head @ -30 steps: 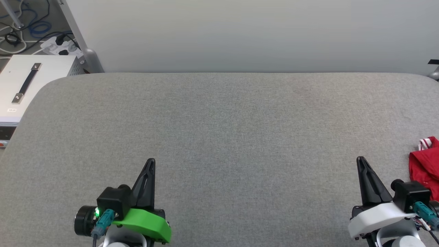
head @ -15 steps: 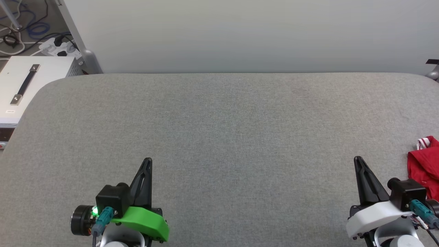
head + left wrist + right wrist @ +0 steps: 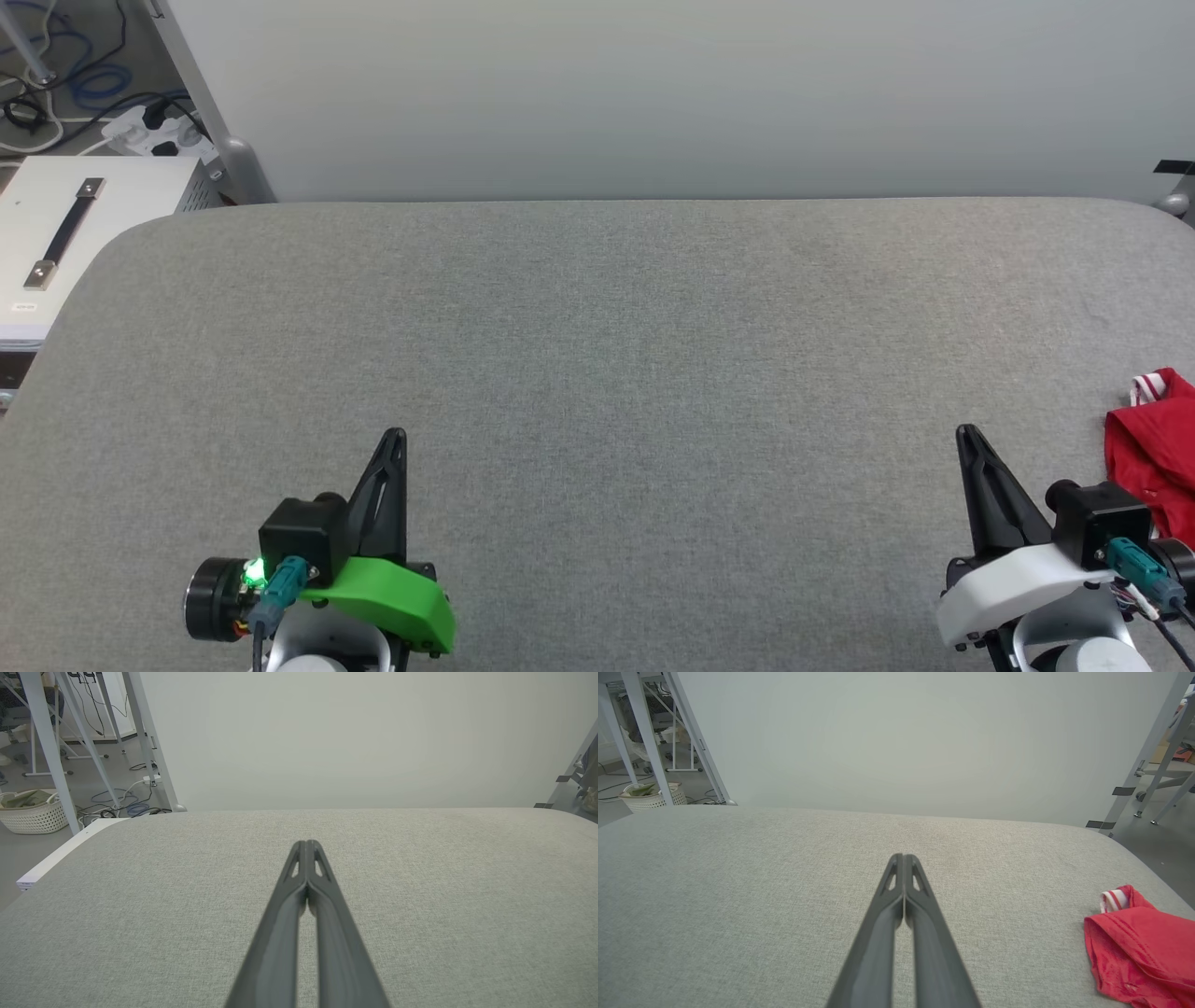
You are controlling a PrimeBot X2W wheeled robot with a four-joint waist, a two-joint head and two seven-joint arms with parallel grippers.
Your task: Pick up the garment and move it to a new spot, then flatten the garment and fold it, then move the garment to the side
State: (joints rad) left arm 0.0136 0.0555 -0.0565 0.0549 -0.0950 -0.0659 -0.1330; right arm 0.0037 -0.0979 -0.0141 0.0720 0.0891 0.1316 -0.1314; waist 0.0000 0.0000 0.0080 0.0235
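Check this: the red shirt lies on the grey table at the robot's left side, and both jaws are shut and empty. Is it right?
No. The red shirt lies at the robot's right side, as the head view shows. The rest holds: grey table, both jaws shut and empty.

The garment (image 3: 1150,462) is a red jersey lying bunched in a loose heap on the grey bench (image 3: 597,308), close to the bench's right edge and toward its near side. The cloth is crumpled into soft folds, none of it spread flat. A short piece of red-and-white striped trim sticks up at the end of the heap nearer the bench's far edge. The frame edges cut off the rest of the heap.
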